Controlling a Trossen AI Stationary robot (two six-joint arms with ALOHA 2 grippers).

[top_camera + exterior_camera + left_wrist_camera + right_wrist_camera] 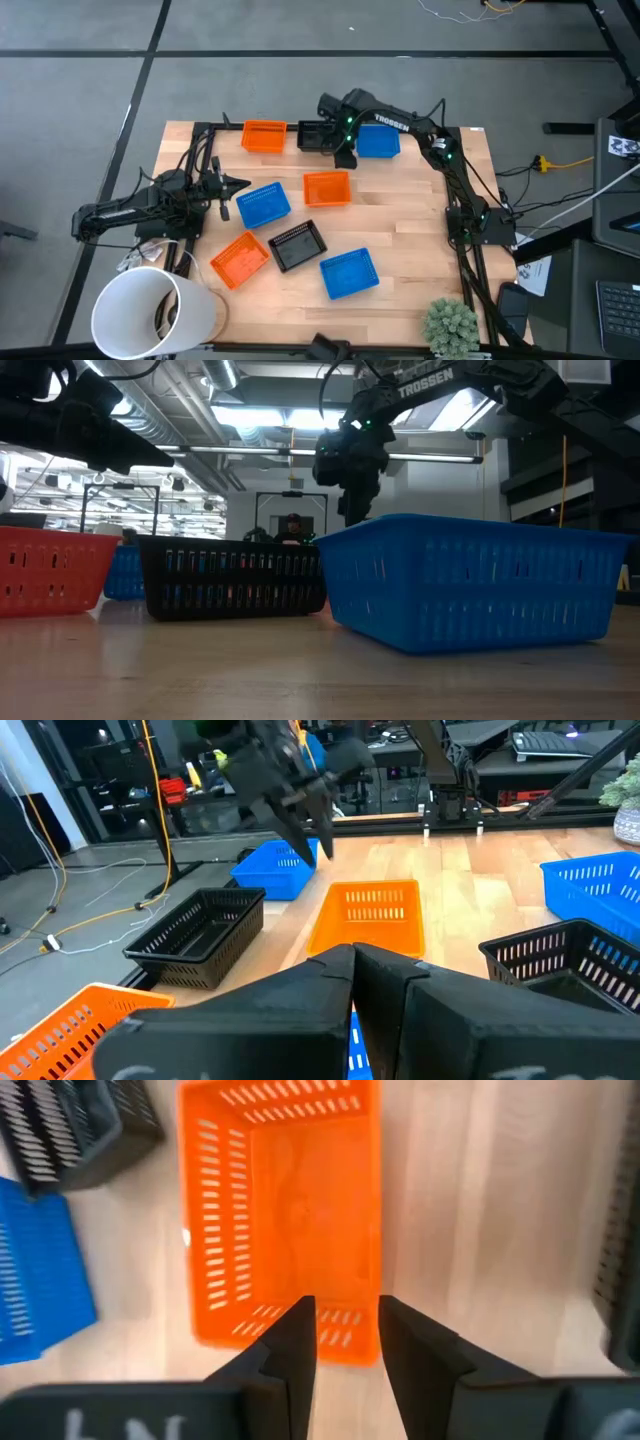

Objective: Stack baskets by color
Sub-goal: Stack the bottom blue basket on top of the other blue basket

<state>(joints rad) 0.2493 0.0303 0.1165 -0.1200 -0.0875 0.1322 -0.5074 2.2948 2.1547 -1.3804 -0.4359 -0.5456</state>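
Several small mesh baskets stand on their bottoms on the wooden table. Along the far edge are an orange one (264, 135), a black one (313, 134) and a blue one (380, 143). An orange basket (327, 188) sits mid-table, with blue (264, 204), black (298, 245), orange (240, 259) and blue (349, 273) baskets nearer. My right gripper (347, 1305) hangs open, pointing steeply down, above one end of the mid-table orange basket (285, 1210) and touching nothing. My left gripper (240, 185) waits shut and level at the table's left.
A large white cylinder (155, 310) lies at the near left corner and a small green plant (450, 325) stands at the near right. Bare wood lies to the right of the mid-table orange basket. A person shows far behind the table (292, 525).
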